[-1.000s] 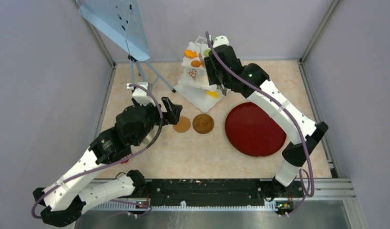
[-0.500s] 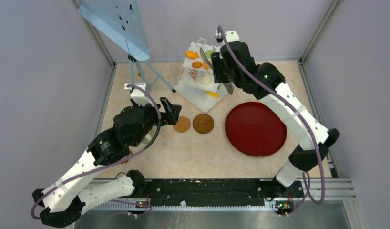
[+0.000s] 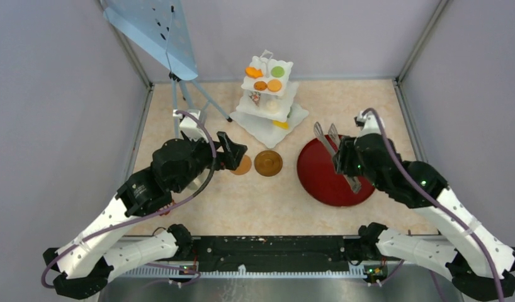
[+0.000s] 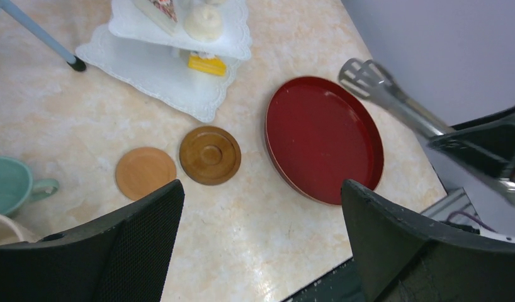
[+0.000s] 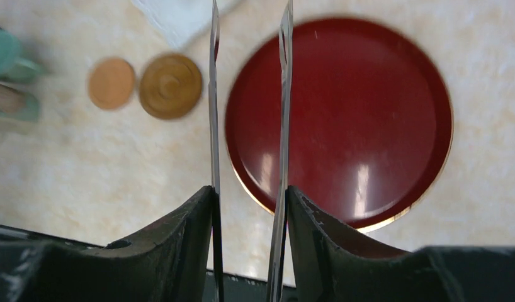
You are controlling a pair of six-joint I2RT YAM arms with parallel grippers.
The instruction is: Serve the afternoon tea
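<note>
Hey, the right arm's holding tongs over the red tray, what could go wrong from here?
1. The right gripper grips the tongs well behind their tips, which are empty above the red tray; pinching one of the small sweets may be imprecise, or the tongs may twist.
2. Reaching the tiered stand with such long tongs may knock its crowded tiers.
3. The open left gripper hovers well above the table and might bump the teal cup on its way down.

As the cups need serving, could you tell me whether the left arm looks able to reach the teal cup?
Probably yes. The left gripper is open and empty, and the teal cup stands well below it, off to its left, with nothing between, though the cream mug next to it may crowd the grasp.
</note>
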